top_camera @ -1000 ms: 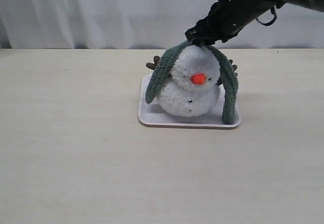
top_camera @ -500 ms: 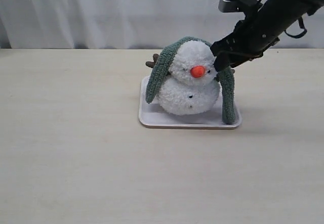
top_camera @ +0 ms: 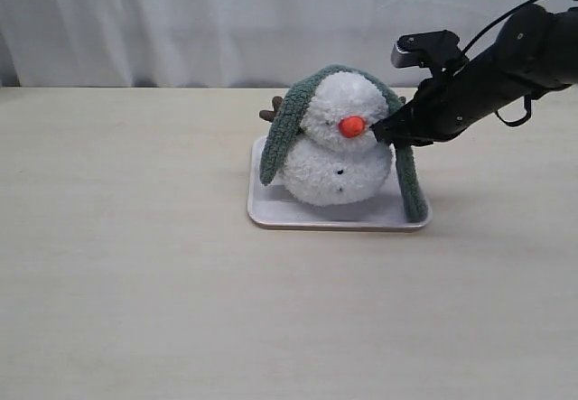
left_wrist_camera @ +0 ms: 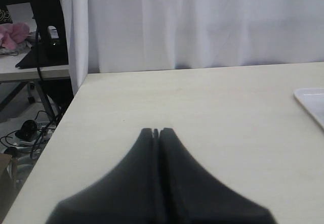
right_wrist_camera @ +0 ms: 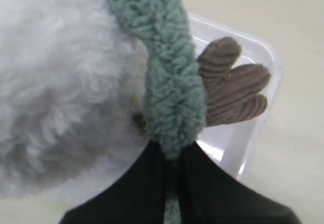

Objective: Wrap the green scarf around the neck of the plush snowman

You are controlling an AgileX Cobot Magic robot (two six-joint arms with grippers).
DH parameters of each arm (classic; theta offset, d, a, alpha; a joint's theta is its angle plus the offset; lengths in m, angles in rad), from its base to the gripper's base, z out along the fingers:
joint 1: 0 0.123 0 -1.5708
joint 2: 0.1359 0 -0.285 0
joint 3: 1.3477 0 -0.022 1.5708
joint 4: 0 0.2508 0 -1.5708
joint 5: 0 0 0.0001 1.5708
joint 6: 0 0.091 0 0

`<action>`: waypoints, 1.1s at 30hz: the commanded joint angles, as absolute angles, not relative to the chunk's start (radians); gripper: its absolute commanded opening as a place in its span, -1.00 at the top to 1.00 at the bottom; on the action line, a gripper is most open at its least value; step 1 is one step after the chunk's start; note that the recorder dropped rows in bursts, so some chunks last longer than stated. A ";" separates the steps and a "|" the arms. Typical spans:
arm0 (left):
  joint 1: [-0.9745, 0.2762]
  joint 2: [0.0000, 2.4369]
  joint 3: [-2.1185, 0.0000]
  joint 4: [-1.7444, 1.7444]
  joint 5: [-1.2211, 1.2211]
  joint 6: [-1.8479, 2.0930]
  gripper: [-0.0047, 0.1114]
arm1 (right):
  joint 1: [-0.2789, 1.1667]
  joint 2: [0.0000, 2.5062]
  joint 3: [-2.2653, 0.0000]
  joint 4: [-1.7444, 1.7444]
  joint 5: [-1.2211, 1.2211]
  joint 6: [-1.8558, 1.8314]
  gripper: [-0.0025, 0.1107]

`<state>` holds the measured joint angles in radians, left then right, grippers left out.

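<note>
The plush snowman (top_camera: 336, 152) sits on a pale tray (top_camera: 298, 215), orange nose facing front. The green scarf (top_camera: 287, 129) lies draped over the top of its head, one end hanging down each side. My right gripper (top_camera: 386, 134) is shut on the scarf's right-hand strand beside the snowman's head. In the right wrist view the scarf (right_wrist_camera: 169, 77) runs down into the closed right gripper (right_wrist_camera: 173, 155), with the snowman's brown arm (right_wrist_camera: 235, 90) just behind it. My left gripper (left_wrist_camera: 156, 131) is shut on nothing, over bare table away from the snowman.
A corner of the tray (left_wrist_camera: 311, 102) shows in the left wrist view. The table's edge (left_wrist_camera: 66, 113) drops to a floor with cables and a stand. A white curtain (top_camera: 226, 21) hangs behind the table.
My right gripper came down from above the snowman's head to its right side and closed on the scarf's hanging strand. The strand's lower end now slants a little outward.
</note>
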<state>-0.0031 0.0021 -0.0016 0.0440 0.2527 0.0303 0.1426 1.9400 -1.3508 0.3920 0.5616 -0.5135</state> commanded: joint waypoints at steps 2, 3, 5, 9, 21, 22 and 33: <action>-0.007 0.000 0.000 0.039 0.241 0.030 0.92 | 0.143 1.874 -1.349 0.414 0.570 -0.539 0.88; -0.007 0.000 0.000 0.039 0.241 0.030 0.92 | 0.143 1.863 -1.351 0.426 0.570 -0.539 0.88; -0.007 0.000 0.000 0.039 0.241 0.030 0.92 | 0.143 1.846 -1.361 0.441 0.570 -0.539 0.88; -0.007 0.000 0.000 0.039 0.241 0.030 0.92 | 0.143 1.850 -1.396 0.482 0.594 -0.522 0.88; -0.007 0.000 0.000 0.039 0.241 0.030 0.92 | 0.143 2.021 -1.685 0.325 1.022 -0.247 0.88; -0.007 0.000 0.000 0.039 0.241 0.030 0.92 | 0.143 2.024 -1.687 0.325 1.038 -0.250 0.88; -0.007 0.000 0.000 0.039 0.241 0.030 0.92 | 0.143 2.041 -1.685 0.332 1.107 -0.256 0.84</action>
<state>-0.0031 0.0021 -0.0016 0.0440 0.2527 0.0303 0.1426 2.0278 -1.6784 0.3355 1.0878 -0.2544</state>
